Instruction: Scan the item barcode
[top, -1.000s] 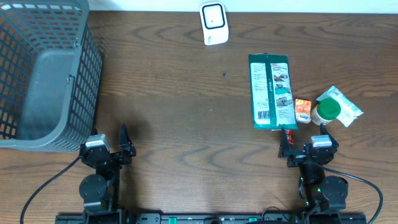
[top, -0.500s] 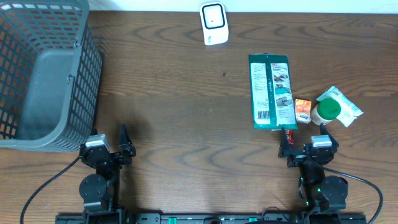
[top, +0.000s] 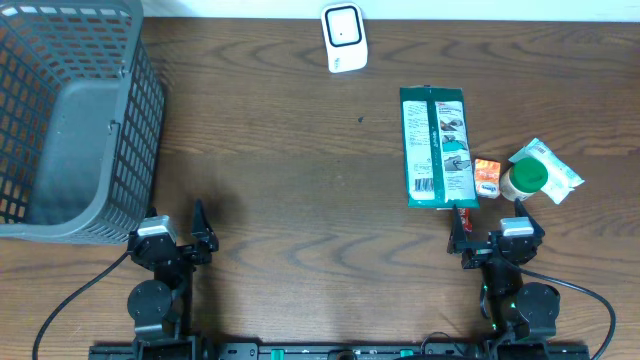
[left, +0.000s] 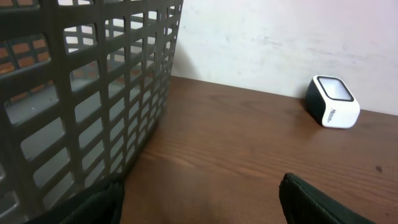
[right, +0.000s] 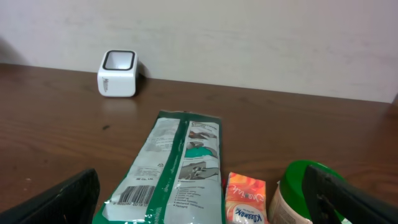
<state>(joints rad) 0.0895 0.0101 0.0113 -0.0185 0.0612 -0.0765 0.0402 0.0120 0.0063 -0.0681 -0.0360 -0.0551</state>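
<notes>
A green-and-white packet (top: 437, 147) lies flat right of centre, its barcode (right: 134, 194) facing up at the near end. Beside it are an orange tissue pack (top: 486, 177), a green-lidded jar (top: 524, 178) and a white pouch (top: 550, 170). The white scanner (top: 344, 38) stands at the far edge, also visible in the left wrist view (left: 333, 101). My right gripper (right: 199, 202) stands open just short of the packet's near end, holding nothing. My left gripper (left: 199, 205) is open and empty at the near left, over bare wood beside the basket.
A grey mesh basket (top: 70, 120) fills the far left corner, and its wall (left: 74, 93) rises close to my left fingers. A pale wall runs behind the table's far edge. Bare brown wood lies between the basket and the packet.
</notes>
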